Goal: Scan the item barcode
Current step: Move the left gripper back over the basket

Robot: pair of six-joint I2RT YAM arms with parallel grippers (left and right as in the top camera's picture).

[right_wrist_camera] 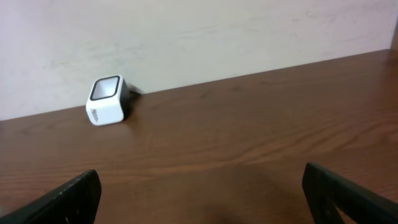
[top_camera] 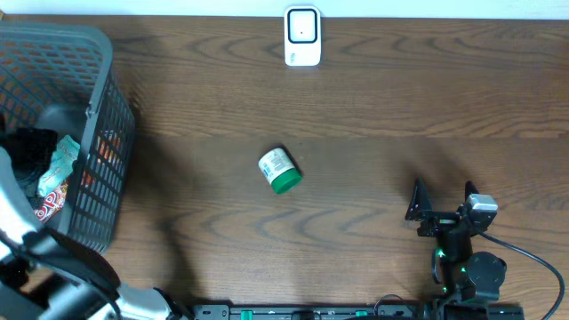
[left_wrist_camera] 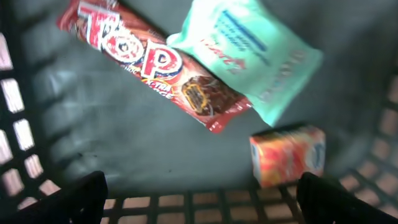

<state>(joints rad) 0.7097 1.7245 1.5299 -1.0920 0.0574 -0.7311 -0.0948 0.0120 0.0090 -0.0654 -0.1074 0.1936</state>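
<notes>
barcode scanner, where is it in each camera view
Overhead: the barcode scanner sits top centre, at the far edge of the table.
Left wrist: not in it; this view looks down into the basket.
Right wrist: the barcode scanner is upper left, on the table close to the wall.
Shared landmark: the line where the brown table meets the pale wall, seen in the overhead and right wrist views.

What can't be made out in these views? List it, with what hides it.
- Overhead: the label on the green-lidded jar is too small to read; no barcode shows.
- Overhead: the wall of the basket and the left arm cover most of its contents.
- Left wrist: print on the teal pouch and orange carton is blurred.
- Right wrist: the jar lies out of frame; only the scanner shows.
</notes>
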